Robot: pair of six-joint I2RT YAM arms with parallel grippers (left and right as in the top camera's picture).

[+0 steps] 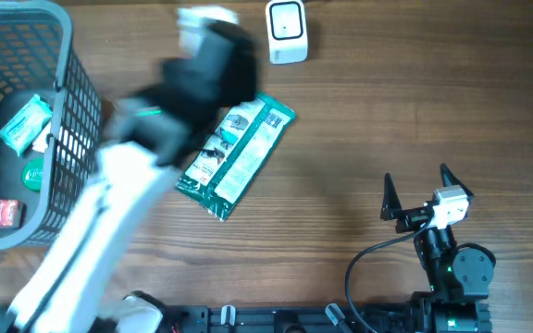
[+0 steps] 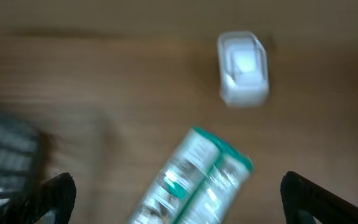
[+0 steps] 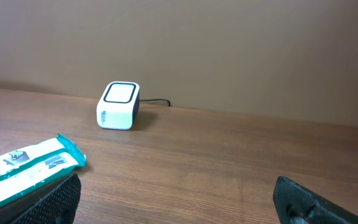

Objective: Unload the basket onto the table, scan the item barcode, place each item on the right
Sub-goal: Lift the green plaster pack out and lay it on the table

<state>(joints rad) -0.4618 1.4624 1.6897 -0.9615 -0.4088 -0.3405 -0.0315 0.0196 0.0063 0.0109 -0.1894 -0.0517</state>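
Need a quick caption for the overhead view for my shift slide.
Blurred left arm over a teal packet on the wooden table; white scanner beyond, grey basket of items at left, right gripper open.

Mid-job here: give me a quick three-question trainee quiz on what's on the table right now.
1. True or false: the green packet lies on the table, outside the basket.
2. The white scanner stands: A in the basket; B on top of the packet; C on the table, apart from the packet.
3. Fill in: the right fingers stand ___, holding nothing.
Key: 1 true; 2 C; 3 open.
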